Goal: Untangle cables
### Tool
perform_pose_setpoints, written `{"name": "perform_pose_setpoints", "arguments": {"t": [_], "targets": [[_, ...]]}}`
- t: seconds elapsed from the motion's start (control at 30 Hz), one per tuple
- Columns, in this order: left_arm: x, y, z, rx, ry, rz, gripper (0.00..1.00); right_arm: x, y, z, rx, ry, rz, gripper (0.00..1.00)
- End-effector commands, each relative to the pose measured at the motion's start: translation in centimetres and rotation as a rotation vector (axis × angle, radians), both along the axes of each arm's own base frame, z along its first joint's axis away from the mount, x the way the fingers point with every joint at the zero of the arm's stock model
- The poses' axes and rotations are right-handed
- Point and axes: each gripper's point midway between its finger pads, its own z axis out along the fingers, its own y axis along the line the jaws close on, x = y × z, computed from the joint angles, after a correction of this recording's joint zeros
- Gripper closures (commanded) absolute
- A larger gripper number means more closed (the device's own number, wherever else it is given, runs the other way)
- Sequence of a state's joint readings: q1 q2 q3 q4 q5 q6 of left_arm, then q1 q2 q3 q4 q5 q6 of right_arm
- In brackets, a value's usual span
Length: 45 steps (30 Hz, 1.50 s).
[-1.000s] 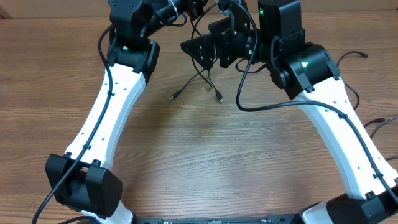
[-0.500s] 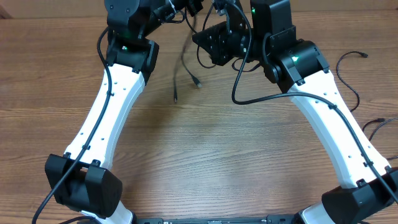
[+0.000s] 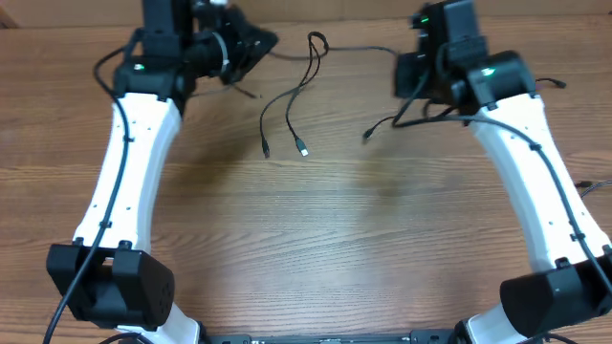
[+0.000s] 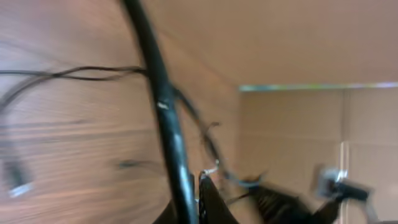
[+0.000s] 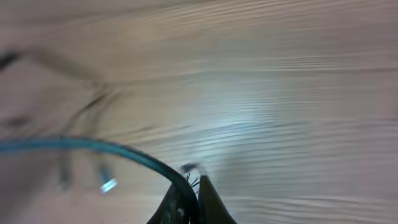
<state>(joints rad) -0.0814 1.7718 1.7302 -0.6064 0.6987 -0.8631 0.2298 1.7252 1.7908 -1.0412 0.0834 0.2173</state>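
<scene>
Overhead, the cables (image 3: 304, 91) span the counter's (image 3: 316, 239) upper centre between my left tool (image 3: 251, 46) and right tool (image 3: 406, 75). Both seem clamped on strands, though the wrist views are blurred. Pulling apart could cinch the top-centre loop or slip a strand.

Black cables (image 3: 290, 107), brown wood-grain table (image 3: 335, 239)

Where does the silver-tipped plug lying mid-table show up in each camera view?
Overhead: the silver-tipped plug lies on the wood between the two arms, above centre, just right of a darker plug.
Left wrist: a blurred plug sits at the lower left edge; I cannot tell if it is the same one.
Right wrist: lower left, a blurred bright tip.
Shared landmark: the wood-grain table.
</scene>
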Motion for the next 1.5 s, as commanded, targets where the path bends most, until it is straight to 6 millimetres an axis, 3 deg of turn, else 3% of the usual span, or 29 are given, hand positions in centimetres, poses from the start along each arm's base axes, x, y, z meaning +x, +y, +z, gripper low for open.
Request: {"name": "perform_pose_setpoints", "arguments": {"t": [0.0,0.03,0.07,0.13,0.3,0.4,0.47,0.6,0.63,0.67,0.73,0.83,0.9,0.93,1.0,1.13,1.3,1.37,1.4,1.47], "targets": [[-1.2,4.2,-0.9,0.21,-0.129,-0.095,0.96,-0.2,-8.6,2.6,-0.083,-0.076,-0.324,0.96],[-1.7,6.2,-2.1,0.275,-0.11,-0.095,0.96,-0.8,-11.6,3.3,-0.096,-0.094,-0.438,0.96],[-1.8,7.4,-2.8,0.305,-0.082,-0.071,0.96,-1.0,-12.6,3.6,-0.1,-0.098,-0.465,0.96],[-2.4,11.6,-4.7,0.381,0.027,0.035,0.96,-2.3,-16.5,4.8,-0.113,-0.123,-0.568,0.96],[-3.4,19.0,-5.6,0.398,0.117,0.201,0.96,-5.7,-24.3,7.1,-0.062,-0.178,-0.789,0.96],[-3.5,21.7,-5.5,0.397,0.121,0.261,0.96,-6.7,-26.1,7.4,-0.018,-0.186,-0.823,0.96],[-3.6,23.1,-5.1,0.373,0.11,0.287,0.96,-6.7,-26.2,7.4,0.05,-0.188,-0.804,0.96],[-3.4,21.4,-3.8,0.267,0.052,0.219,0.96,-5.2,-23.8,7.7,0.178,-0.201,-0.675,0.96],[-3.3,19.3,-2.9,0.224,-0.003,0.135,0.96,-4.2,-22.2,8.2,0.207,-0.219,-0.564,0.96],[-3.2,18.5,-2.7,0.22,-0.024,0.103,0.96,-3.9,-21.8,8.4,0.208,-0.227,-0.536,0.96],[-3.1,16.6,-2.4,0.228,-0.07,0.03,0.96,-3.8,-21.9,8.6,0.201,-0.237,-0.541,0.96],[-3.5,13.9,-2.0,0.302,-0.219,-0.152,0.96,-4.7,-24.2,8.4,0.128,-0.237,-0.662,0.96],[-3.4,14.8,-3.0,0.362,-0.177,-0.119,0.96,-6.4,-27.0,8.2,0.039,-0.23,-0.823,0.96],[-3.2,16.5,-3.9,0.407,-0.101,-0.034,0.96,-8.0,-29.1,8.1,-0.01,-0.229,-0.957,0.96],[-3.1,19.8,-5.1,0.468,0.02,0.131,0.96,-9.8,-31.4,8.2,-0.023,-0.245,-1.11,0.96],[-3.5,24.6,-5.8,0.529,0.128,0.34,0.96,-11.6,-34.0,8.2,0.019,-0.273,-1.239,0.96],[-4.4,30.0,-4.9,0.54,0.138,0.491,0.96,-13.9,-37.0,8.1,0.055,-0.284,-1.328,0.96],[-4.6,30.3,-4.5,0.482,0.135,0.506,0.96,-13.9,-37.2,7.9,0.108,-0.28,-1.314,0.96],[-4.2,28.9,-3.9,0.407,0.103,0.455,0.96,-12.6,-36.3,7.8,0.192,-0.285,-1.245,0.96],[-3.3,23.9,-1.6,0.248,-0.039,0.253,0.96,-8.8,-32.8,8.9,0.315,-0.306,-0.948,0.96]]}}
